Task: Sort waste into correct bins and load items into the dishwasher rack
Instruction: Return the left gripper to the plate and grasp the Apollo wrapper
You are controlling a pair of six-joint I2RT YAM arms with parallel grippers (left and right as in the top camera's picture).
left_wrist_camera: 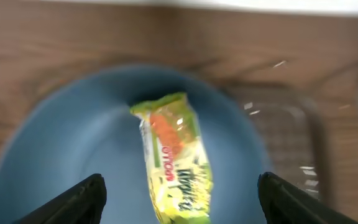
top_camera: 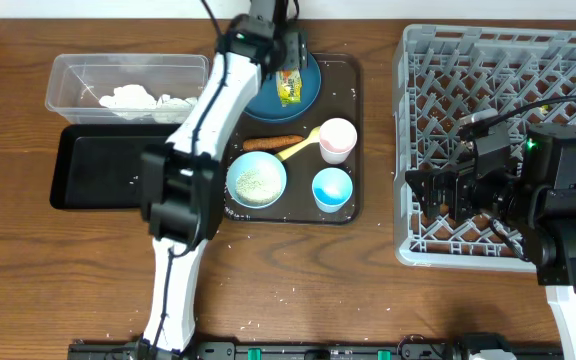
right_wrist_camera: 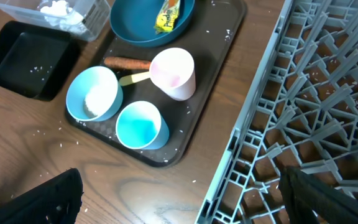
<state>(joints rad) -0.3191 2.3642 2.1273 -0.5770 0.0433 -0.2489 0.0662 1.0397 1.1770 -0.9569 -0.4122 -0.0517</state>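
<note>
Hovering over the dark blue plate (left_wrist_camera: 73, 137) at the far end of the brown serving tray (top_camera: 354, 100), the left claw (left_wrist_camera: 184, 198) is spread wide, its two fingers either side of the yellow-green wrapper (left_wrist_camera: 173, 155) that lies on the plate; it pinches nothing yet. Judging by how things lie, the sorting is barely begun: crumpled white paper scraps (top_camera: 133, 98) sit in the clear tub (top_camera: 68, 72), while the black tray (top_camera: 98, 165) beside it holds only a few white specks, as far as can be told. The orange-brown stick (top_camera: 271, 143) lies on the serving tray, touching or just beside the yellow spoon (top_camera: 298, 147), and rice (top_camera: 256, 182) fills the bottom of the pale bowl (top_camera: 232, 172), with stray grains on the desk (top_camera: 368, 290). None of the dishes is loaded: the pink cup (top_camera: 337, 139) and light blue cup (top_camera: 332, 188) stand upright on the serving tray, and the grey rack (top_camera: 568, 60) shows no dishes in its visible part. The right claw (right_wrist_camera: 179, 180) hangs spread and empty over the rack's left edge.
</note>
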